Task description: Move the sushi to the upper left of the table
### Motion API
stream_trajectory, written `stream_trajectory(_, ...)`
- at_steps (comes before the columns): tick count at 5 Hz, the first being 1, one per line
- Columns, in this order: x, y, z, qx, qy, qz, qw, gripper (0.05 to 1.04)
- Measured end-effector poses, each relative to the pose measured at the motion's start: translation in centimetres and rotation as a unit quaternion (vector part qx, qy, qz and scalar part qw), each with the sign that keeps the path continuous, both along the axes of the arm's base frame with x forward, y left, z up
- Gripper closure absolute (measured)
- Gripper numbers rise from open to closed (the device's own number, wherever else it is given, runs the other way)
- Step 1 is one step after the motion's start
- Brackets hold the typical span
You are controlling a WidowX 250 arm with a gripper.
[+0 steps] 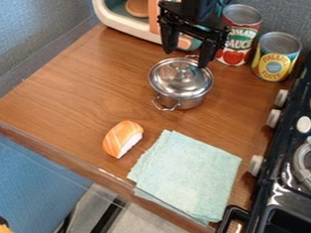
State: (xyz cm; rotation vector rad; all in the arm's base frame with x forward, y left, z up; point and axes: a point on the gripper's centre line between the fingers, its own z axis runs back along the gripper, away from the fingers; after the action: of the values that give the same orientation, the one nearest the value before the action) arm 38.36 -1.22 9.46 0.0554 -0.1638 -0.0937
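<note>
The black gripper (187, 52) hangs near the top of the camera view, over the far side of the lidded pot, its two fingers apart with nothing between them. The sushi (123, 139), orange with pale stripes over white rice, lies on the wooden table (80, 84) toward the front edge. It is just left of the folded cloth, well below and to the left of the gripper.
A steel pot with a lid (181, 80) stands mid-table. Behind are a toy oven (117, 24), a red can (239, 36) and a yellow can (276, 56). A light green cloth (186, 175) lies at the front; a black stove (289, 186) borders the right.
</note>
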Motion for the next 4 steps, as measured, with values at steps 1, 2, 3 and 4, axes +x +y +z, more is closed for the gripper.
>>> stream_trajectory(1, -0.4, 0.0, -1.4, -0.001, 0.019, 0.001, 0.9998, 0.084)
stream_trajectory(2, -3.1, 0.0, -2.4, -0.002, 0.037, -0.002, 0.9993, 0.084)
stream_trajectory(3, -5.5, 0.1, -1.9, -0.002, 0.031, -0.001, 0.9995, 0.083)
stream_trajectory(4, -8.3, 1.0, -3.2, 0.019, 0.049, -0.008, 0.9986, 0.084)
